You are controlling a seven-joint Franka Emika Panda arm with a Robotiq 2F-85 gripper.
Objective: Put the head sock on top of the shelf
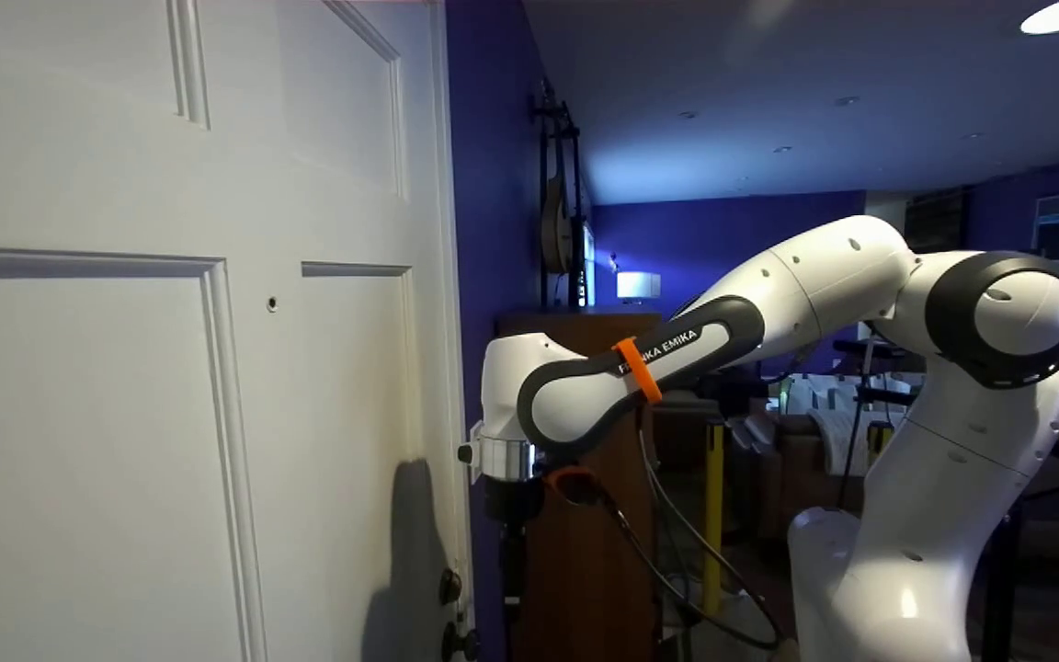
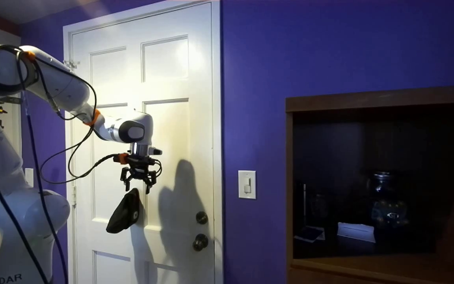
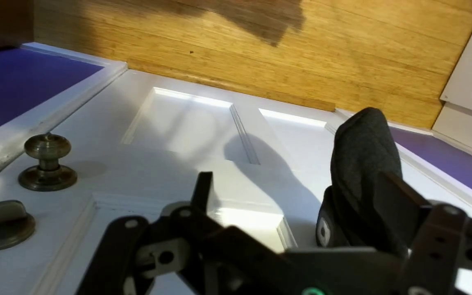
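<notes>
Black gripper point(image 3: 295, 180) partly hides head sock point(image 3: 361, 153) in wrist view

"What colour is the arm point(image 1: 833, 276)?"

"Glossy white, dotted with small dark recesses point(image 1: 854, 244), and black rings point(image 1: 950, 313) circle the rounded white caps point(image 1: 1030, 322)."

"Any lettering point(image 1: 677, 348)?"

"White FRANKA EMIKA on black trim point(image 1: 748, 331), partly under an orange strap point(image 1: 637, 370); dark CEDAR point(image 2: 8, 279) lower down."

"And the end effector point(image 2: 137, 189)?"

"Black, with jointed fingers point(image 2: 127, 184), beneath a silver collar point(image 1: 505, 459)."

"Cables point(image 2: 0, 197)?"

"Mostly black, loosely looped."
</notes>
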